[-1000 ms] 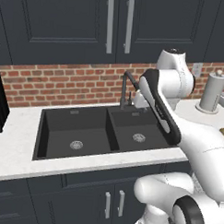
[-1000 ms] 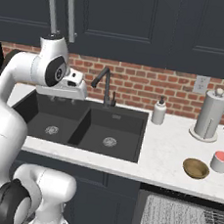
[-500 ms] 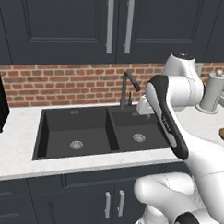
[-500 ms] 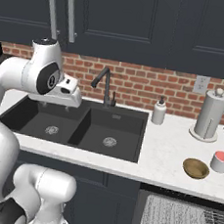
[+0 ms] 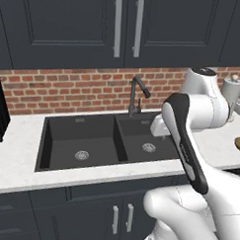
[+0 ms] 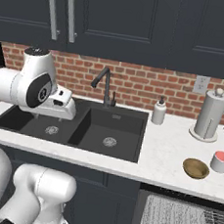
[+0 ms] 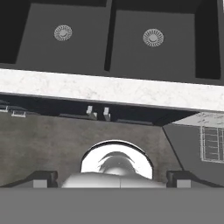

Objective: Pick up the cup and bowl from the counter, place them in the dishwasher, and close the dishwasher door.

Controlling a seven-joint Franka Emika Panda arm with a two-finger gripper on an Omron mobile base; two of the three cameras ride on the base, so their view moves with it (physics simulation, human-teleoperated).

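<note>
Our two-finger gripper (image 7: 112, 177) hangs with jaws apart (nothing held), because the golden-brown shallow bowl (image 6: 195, 168) and pinkish-red cup (image 6: 221, 161) sit ungrasped on the white marble counter (image 6: 168, 150).

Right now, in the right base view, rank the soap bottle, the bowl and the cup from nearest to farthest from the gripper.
1. Soap bottle, right of the sink, nearest the gripper.
2. Bowl, on the counter's front right.
3. Cup, just beyond the bowl, farthest right.

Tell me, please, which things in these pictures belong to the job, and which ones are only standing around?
Belong to the job: the bowl, the cup, the counter under them, the dishwasher rack pulled out below, and the open gripper.

Only standing around: sink, faucet, soap bottle, paper towel roll.
</note>
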